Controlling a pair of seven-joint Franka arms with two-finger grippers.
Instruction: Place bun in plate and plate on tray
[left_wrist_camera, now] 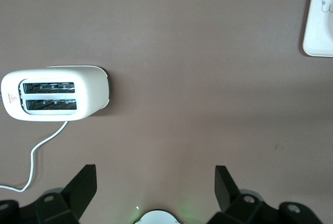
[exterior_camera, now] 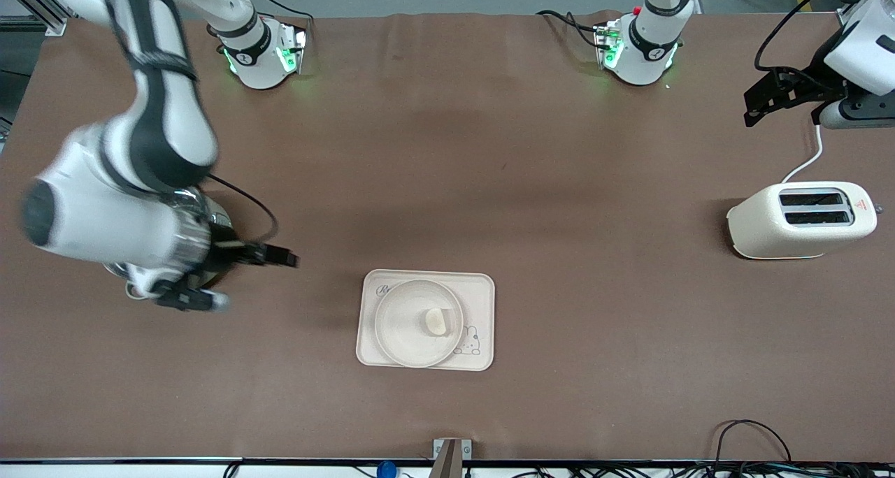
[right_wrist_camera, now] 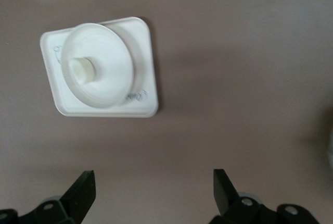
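Small cream-white bun (exterior_camera: 435,320) sits in round cream plate (exterior_camera: 398,324) on cream rectangular tray (exterior_camera: 482,303). Right gripper (right_wrist_camera: 151,193) hangs spread, empty, seemingly above bare table; left gripper (left_wrist_camera: 155,188) waits spread near white toaster (left_wrist_camera: 52,93).

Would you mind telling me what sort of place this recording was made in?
Probably a robotics lab: two arms bolted to a table under brown covering, loose cables along its edges, and household props, a toaster and a tray.
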